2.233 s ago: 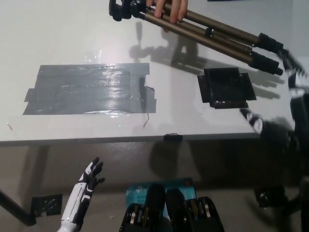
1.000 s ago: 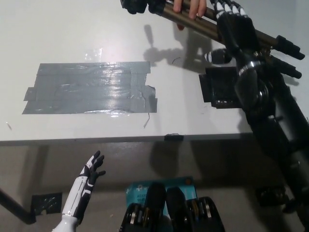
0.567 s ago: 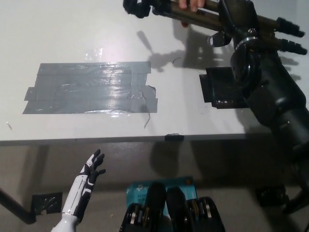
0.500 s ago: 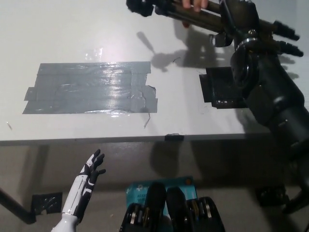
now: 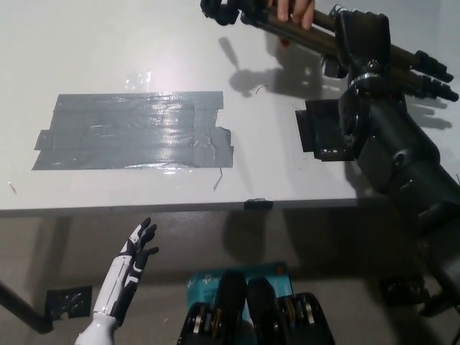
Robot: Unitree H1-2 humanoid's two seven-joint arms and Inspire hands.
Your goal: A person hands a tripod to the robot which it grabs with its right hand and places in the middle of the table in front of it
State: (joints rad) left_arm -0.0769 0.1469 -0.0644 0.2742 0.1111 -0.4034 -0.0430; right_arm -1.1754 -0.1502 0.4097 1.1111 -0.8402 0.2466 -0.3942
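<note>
A folded tripod point(image 5: 318, 34) with bronze legs and a black head hangs slanted over the far right part of the white table point(image 5: 108, 43). A person's hand point(image 5: 295, 10) grips it near the head at the top edge. My black right hand point(image 5: 361, 34) reaches up from the right and is wrapped over the legs just right of the person's hand. The leg tips point(image 5: 437, 77) stick out past my wrist. Below the table's front edge, at the lower left, my white left hand point(image 5: 136, 248) rests open, fingers spread.
A large patch of grey tape point(image 5: 133, 131) covers the table's left middle. A black square patch point(image 5: 327, 133) lies near my right forearm. The table's front edge point(image 5: 144, 208) runs across the picture. A blue object point(image 5: 215, 277) lies on the floor below.
My right arm rose from the right and reached onto the tripod legs, closing over them. The person has shifted the tripod slightly rightward. My left hand has hardly moved.
</note>
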